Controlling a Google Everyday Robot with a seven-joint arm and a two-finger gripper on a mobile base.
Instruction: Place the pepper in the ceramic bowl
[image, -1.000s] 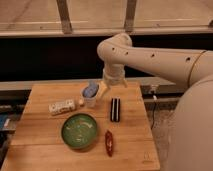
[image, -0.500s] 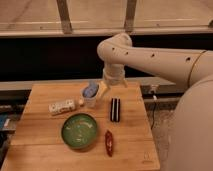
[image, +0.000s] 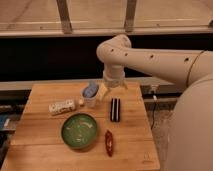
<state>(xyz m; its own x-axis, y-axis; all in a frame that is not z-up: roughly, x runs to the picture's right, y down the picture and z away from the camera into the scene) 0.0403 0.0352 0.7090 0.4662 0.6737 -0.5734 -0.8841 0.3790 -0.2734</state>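
Observation:
The pepper, a slim dark red chili, lies on the wooden table near the front, just right of the ceramic bowl. The ceramic bowl is round, glossy green, and sits on the table left of the pepper, with nothing in it. My gripper hangs from the white arm above the back of the table, over the far end of a black bar and well behind the pepper.
A black rectangular bar lies right of centre, behind the pepper. A small cup with blue contents stands behind the bowl. A white packet lies to the cup's left. The table's right edge is near the arm's white body.

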